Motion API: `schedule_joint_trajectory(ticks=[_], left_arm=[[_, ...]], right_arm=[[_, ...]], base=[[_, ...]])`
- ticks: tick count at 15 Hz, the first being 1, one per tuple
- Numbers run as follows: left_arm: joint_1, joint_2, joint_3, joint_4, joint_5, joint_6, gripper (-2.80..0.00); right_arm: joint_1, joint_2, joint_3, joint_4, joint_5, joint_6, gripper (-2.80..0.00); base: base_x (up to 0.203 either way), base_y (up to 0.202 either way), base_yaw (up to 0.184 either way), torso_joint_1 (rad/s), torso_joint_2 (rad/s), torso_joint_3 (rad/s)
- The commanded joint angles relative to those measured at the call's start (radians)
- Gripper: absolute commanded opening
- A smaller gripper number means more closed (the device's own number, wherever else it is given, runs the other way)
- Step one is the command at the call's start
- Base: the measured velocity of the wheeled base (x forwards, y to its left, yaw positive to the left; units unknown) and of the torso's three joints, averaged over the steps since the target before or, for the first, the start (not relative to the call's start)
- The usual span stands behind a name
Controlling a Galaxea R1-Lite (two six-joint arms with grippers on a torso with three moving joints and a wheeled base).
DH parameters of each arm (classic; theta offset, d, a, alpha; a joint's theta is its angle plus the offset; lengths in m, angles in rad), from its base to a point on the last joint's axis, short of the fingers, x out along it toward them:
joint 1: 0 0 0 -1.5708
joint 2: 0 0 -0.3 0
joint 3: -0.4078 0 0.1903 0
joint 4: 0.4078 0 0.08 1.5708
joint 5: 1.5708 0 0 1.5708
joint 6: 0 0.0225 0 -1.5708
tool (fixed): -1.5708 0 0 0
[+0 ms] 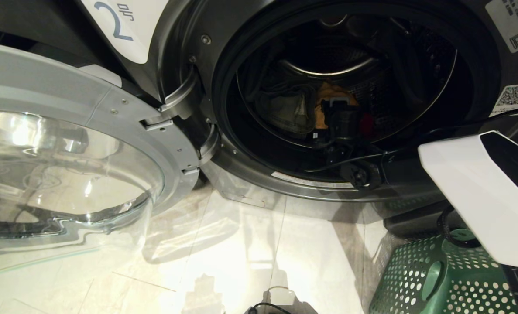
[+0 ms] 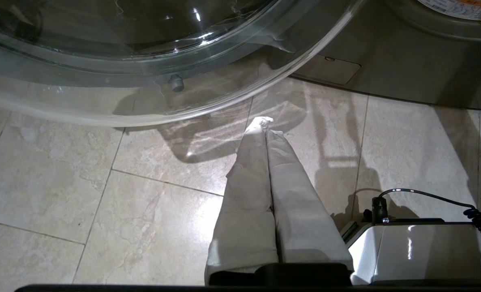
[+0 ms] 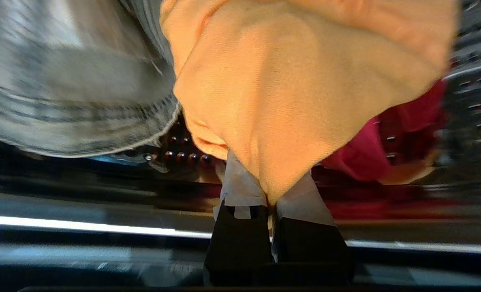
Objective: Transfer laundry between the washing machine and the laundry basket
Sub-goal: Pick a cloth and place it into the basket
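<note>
Right gripper (image 3: 269,190) sits inside the washer (image 1: 206,65) drum, center of head view, jaws clamped on the orange garment (image 3: 289,93). Jeans (image 3: 74,101) lie upper left of right wrist view, red garment (image 3: 390,146) mid right. Left gripper (image 2: 264,125) closed w/ nothing in it, above floor tiles (image 2: 62,182) below the open door (image 1: 66,144). Basket (image 1: 420,279) lower right in head view.

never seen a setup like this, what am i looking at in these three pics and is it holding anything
It is a two-armed robot emptying a washing machine. The head view looks down at the open drum, the swung-out glass door and a green laundry basket on the tiled floor. The right wrist view looks along the right gripper inside the drum: it is shut on a yellow-orange garment, with jeans and a red garment alongside. The left wrist view shows the left gripper parked, shut and empty, above the floor.
</note>
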Motion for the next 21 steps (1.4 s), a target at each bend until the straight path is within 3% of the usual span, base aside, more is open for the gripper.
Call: schedule_joint_trajectory(ticks=[1, 7, 14, 18, 21], left_arm=[[0.0, 0.002, 0.0, 0.0, 0.0, 0.0, -2.8], [0.0, 0.002, 0.0, 0.0, 0.0, 0.0, -2.8], [0.0, 0.002, 0.0, 0.0, 0.0, 0.0, -2.8], [0.0, 0.002, 0.0, 0.0, 0.0, 0.0, -2.8], [0.0, 0.002, 0.0, 0.0, 0.0, 0.0, -2.8]], right_arm=[[0.022, -0.104, 0.055, -0.011, -0.007, -0.001, -2.8], [0.113, -0.232, 0.173, -0.06, -0.041, -0.001, -2.8], [0.193, -0.481, 0.528, -0.232, -0.048, -0.018, -2.8], [0.225, -0.646, 0.701, -0.369, -0.041, -0.083, -2.8], [0.284, -0.768, 0.808, -0.395, -0.04, -0.108, -2.8]], base=[[0.0, 0.0, 0.0, 0.0, 0.0, 0.0], [0.0, 0.0, 0.0, 0.0, 0.0, 0.0], [0.0, 0.0, 0.0, 0.0, 0.0, 0.0], [0.0, 0.0, 0.0, 0.0, 0.0, 0.0], [0.0, 0.0, 0.0, 0.0, 0.0, 0.0]])
